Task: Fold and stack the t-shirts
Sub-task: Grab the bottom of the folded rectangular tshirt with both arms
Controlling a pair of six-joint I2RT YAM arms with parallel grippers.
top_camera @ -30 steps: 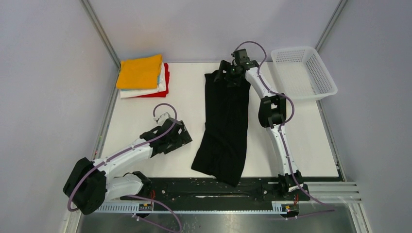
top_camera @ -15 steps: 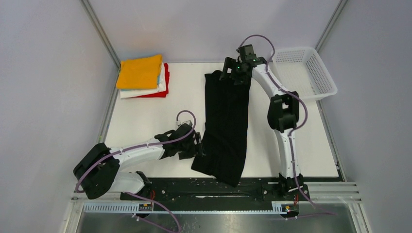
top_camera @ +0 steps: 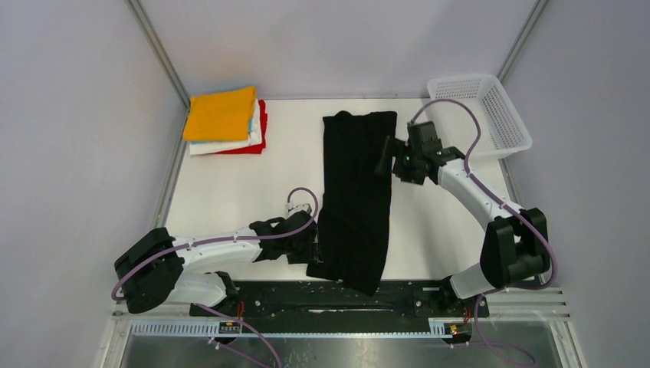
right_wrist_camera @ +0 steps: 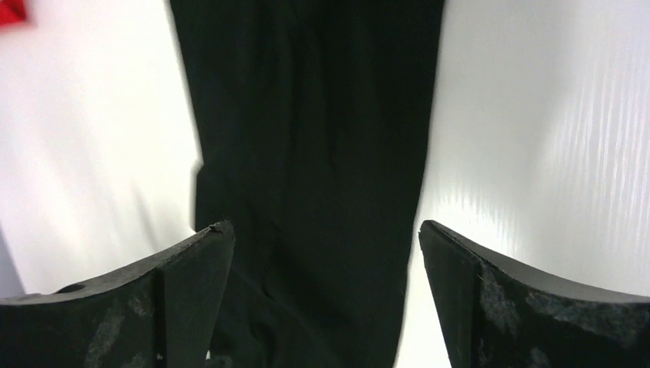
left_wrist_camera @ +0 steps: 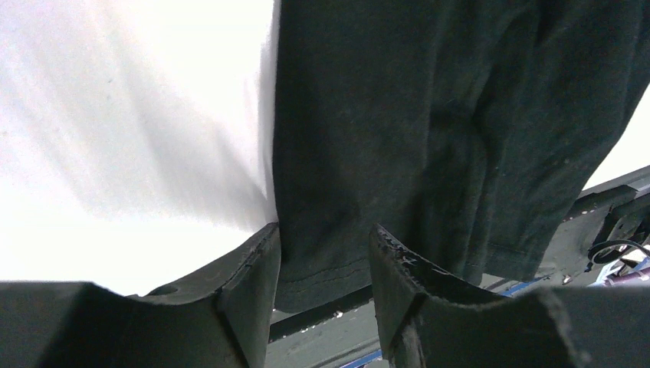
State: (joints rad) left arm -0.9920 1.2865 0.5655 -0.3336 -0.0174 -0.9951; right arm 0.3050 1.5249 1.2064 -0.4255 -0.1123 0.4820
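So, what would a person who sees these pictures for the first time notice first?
The long black shirt down the middle of the table, its near end over the edge. The left gripper sits at its near left corner; the right gripper hangs open by its right side. Folded shirts, orange on top, are stacked far left.

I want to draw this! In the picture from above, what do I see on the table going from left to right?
stack of folded t-shirts → left gripper → black t-shirt → right gripper → white basket
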